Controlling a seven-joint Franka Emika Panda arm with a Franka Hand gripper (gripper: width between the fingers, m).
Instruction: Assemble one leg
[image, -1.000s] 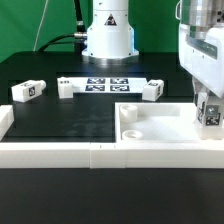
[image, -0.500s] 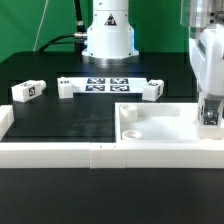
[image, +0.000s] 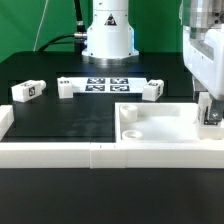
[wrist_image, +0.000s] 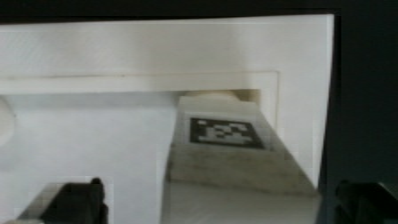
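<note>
The white tabletop (image: 150, 125) lies at the exterior view's right. One leg (image: 212, 113), a white stubby block with a tag, stands upright in the tabletop's near right corner; the wrist view shows its tagged face (wrist_image: 222, 133). My gripper (image: 210, 108) is straddling it. In the wrist view the two dark fingertips (wrist_image: 80, 203) stand wide apart around the gripper's middle (wrist_image: 217, 205). One fingertip is close to the leg's side and the other is clearly apart from it. The gripper is open. Three more legs (image: 27, 90), (image: 67, 87), (image: 152, 89) lie on the black table.
The marker board (image: 107, 83) lies in front of the robot base (image: 108, 35). A long white rail (image: 60, 153) runs along the front edge, with a short rail piece (image: 5, 120) at the exterior view's left.
The gripper has opened over the leg. The leg stays in the tabletop's corner, and less of its tag now shows.
</note>
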